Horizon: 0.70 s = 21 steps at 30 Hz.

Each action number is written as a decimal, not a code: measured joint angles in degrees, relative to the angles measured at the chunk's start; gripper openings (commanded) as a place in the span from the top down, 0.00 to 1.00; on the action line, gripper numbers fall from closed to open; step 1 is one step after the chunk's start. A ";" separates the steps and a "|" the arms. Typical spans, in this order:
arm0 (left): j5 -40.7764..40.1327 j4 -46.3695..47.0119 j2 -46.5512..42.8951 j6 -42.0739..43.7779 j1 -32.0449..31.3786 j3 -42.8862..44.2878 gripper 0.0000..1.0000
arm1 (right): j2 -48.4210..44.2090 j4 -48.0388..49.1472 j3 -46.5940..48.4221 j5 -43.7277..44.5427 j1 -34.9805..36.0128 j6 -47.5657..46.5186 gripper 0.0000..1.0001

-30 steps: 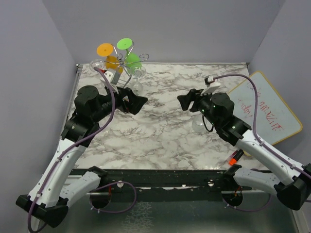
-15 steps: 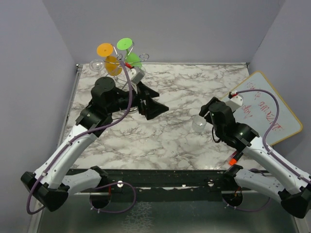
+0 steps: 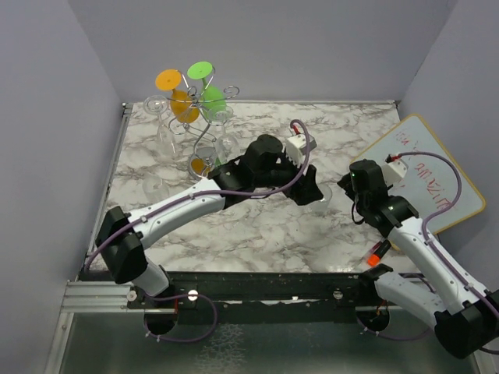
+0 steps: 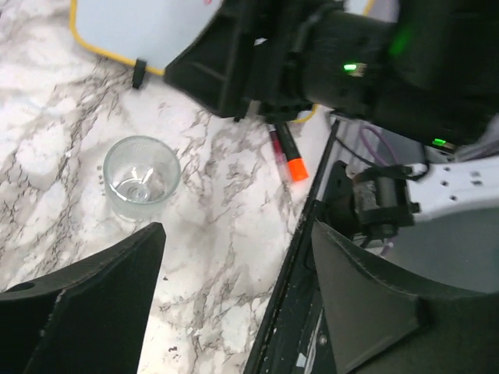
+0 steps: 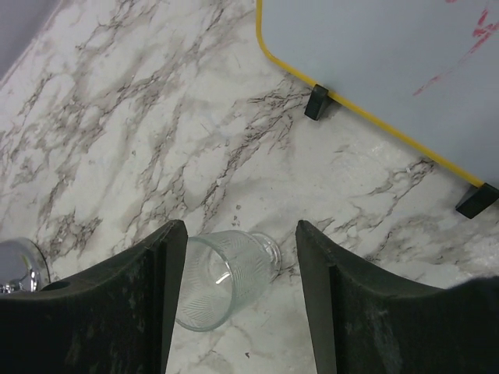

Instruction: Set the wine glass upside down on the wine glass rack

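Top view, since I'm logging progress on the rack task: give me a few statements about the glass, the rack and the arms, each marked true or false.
1. The clear glass stands on the table, not on the rack. True.
2. The left end effector is shut on the clear glass. False: it is open, with the glass out beyond its fingers.
3. An orange glass and a green glass hang on the rack. True.
4. The whiteboard is at the table's left side. False: it is at the right side.
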 measured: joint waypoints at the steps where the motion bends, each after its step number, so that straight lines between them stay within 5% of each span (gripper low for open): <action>1: -0.72 0.04 2.38 -0.44 -0.20 1.01 0.31 | -0.31 -0.33 -0.09 -0.11 -0.46 0.57 0.43; 7: -5.62 0.07 12.24 -2.47 -2.27 6.97 0.43 | -3.48 -1.97 -3.82 -0.13 -1.51 6.64 0.51; 21: -12.55 -4.00 32.63 -4.31 -4.39 21.29 0.52 | -16.48 -7.69 -14.05 -0.98 -1.77 23.91 0.54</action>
